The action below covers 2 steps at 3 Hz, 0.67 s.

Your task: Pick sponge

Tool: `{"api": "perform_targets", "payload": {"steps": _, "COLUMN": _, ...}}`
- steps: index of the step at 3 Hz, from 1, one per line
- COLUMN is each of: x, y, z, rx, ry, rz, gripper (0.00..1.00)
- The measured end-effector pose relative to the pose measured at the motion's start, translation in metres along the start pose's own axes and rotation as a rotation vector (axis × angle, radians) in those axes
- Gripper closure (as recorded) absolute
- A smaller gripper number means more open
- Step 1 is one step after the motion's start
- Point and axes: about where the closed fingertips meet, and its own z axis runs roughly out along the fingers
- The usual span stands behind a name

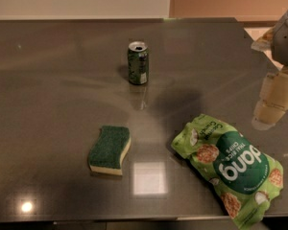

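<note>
The sponge (pixel 109 148) lies flat on the dark grey table (pixel 48 80), left of centre and near the front. It has a dark green scouring top over pale yellow foam, with wavy sides. My gripper (pixel 273 102) hangs at the right edge of the view, above the table and far to the right of the sponge. It is pale cream under a grey wrist and holds nothing that I can see. It is well apart from the sponge, with the chip bag between them.
A light green chip bag (pixel 231 167) lies at the front right, reaching the table's front edge. An open green soda can (pixel 138 63) stands upright behind the sponge, towards the middle back. A pale wall runs behind the table.
</note>
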Motion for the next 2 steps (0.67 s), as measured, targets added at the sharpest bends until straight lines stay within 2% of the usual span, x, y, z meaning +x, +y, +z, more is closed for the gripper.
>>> {"api": "perform_targets", "payload": {"steps": 2, "x": -0.0045, "y": 0.0017, "z": -0.0021, "rx": -0.010, "ry": -0.010, "rz": -0.016, "gripper": 0.00}}
